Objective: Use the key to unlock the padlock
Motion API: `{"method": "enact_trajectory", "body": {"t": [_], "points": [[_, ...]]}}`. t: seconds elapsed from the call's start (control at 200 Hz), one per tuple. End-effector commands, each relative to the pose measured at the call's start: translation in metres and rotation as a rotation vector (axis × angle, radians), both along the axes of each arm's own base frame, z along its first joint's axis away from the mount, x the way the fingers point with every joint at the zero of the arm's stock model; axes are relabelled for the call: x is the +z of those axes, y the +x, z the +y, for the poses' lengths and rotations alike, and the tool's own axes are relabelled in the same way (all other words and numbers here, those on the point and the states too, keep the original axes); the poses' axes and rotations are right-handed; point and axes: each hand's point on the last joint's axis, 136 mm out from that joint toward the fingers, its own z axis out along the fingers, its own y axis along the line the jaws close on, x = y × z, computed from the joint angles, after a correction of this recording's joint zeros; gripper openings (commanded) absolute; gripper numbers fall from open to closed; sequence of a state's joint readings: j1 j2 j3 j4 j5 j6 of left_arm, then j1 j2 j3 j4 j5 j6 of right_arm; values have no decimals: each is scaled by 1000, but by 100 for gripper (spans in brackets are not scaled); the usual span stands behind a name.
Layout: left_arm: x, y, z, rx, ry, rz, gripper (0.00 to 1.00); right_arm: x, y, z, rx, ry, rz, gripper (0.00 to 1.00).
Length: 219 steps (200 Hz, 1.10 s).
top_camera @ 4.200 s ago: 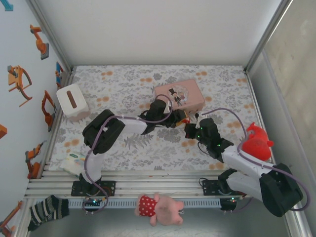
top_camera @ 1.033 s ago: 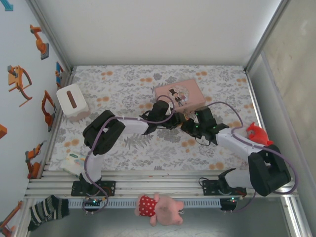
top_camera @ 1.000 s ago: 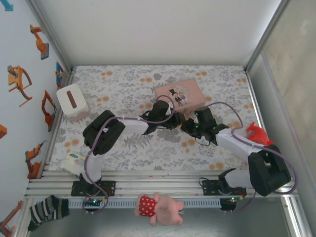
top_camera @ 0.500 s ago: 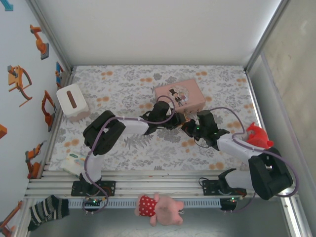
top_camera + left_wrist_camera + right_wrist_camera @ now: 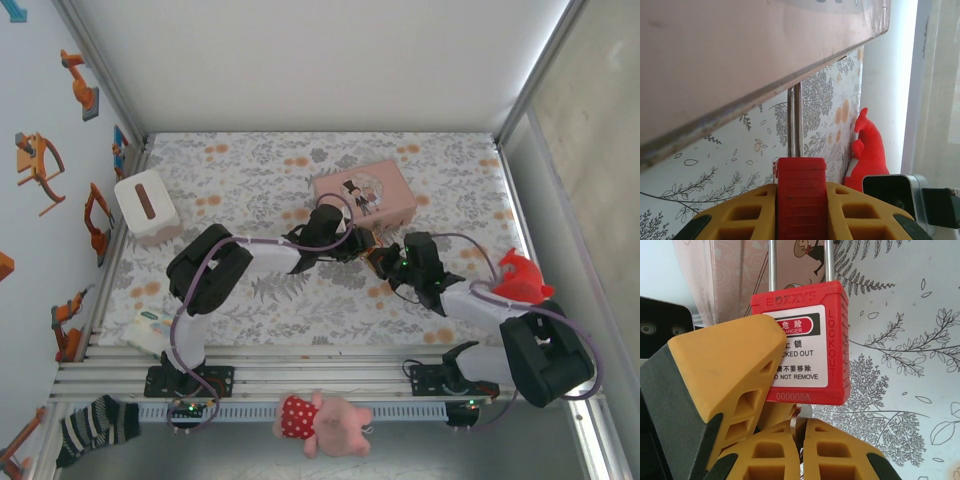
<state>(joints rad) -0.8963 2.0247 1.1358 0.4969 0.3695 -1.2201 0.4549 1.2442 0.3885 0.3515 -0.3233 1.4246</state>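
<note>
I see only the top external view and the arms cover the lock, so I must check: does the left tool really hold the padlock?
Observer: Yes, the left wrist view shows the left tool clamping the padlock by its red body.
Operator: Is the shackle out?
Observer: No, the right wrist view shows both shackle legs entering the body.
Operator: And the right tool?
Observer: The right tool is shut just below the padlock there; whether it holds the key I cannot tell.
</note>
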Motion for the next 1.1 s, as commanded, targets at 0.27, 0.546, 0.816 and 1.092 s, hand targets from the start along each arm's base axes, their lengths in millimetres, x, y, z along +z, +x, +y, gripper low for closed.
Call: {"method": "enact_trajectory", "body": {"t": [0.27,0.546,0.816,1.092], "points": [[69,-2,-6,-26,-157,-85,0,-11,14,-28,-297,164,108,0],[67,-2,-7,-24,-152,-84,0,-29,7,-33,-370,244,171,0],[69,-3,-5,-23,-152,-91,0,-26,7,-34,-385,260,169,0],[63,-6,-2,-21,-147,-86,0,-13,4,-34,-271,90,99,31]]}}
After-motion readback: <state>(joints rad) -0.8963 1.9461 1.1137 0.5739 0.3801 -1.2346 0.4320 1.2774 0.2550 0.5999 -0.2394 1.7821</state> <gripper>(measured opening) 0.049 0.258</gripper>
